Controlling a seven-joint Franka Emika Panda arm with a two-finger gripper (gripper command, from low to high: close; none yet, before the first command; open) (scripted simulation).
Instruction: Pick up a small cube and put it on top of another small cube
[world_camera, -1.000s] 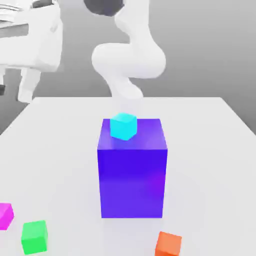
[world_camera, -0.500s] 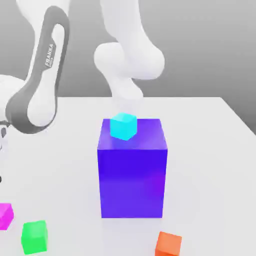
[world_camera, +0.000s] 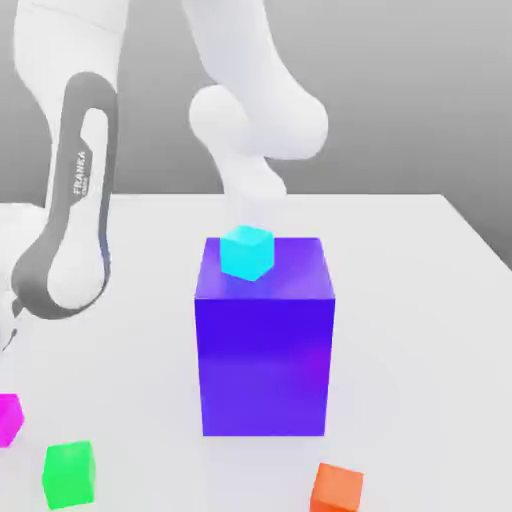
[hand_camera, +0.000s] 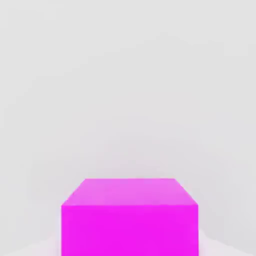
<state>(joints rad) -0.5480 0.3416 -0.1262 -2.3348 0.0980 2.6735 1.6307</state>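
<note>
Magenta cube (hand_camera: 129, 217) is held in the gripper just off the white table (hand_camera: 125, 90), close beneath the hand camera, and in the exterior view it lies at that view's far left edge (world_camera: 8, 420), under the lowered arm (world_camera: 70, 240); by its look it is rigid, light and smooth-faced, so a hold across two opposite flat sides at mid-height seems best. Tool state: closed on the magenta cube. Nearest in the exterior view are a green cube (world_camera: 69, 473) and an orange cube (world_camera: 336, 488), farther back a tall blue block (world_camera: 264, 350) carries a cyan cube (world_camera: 246, 252) on its top; no containers present.
</note>
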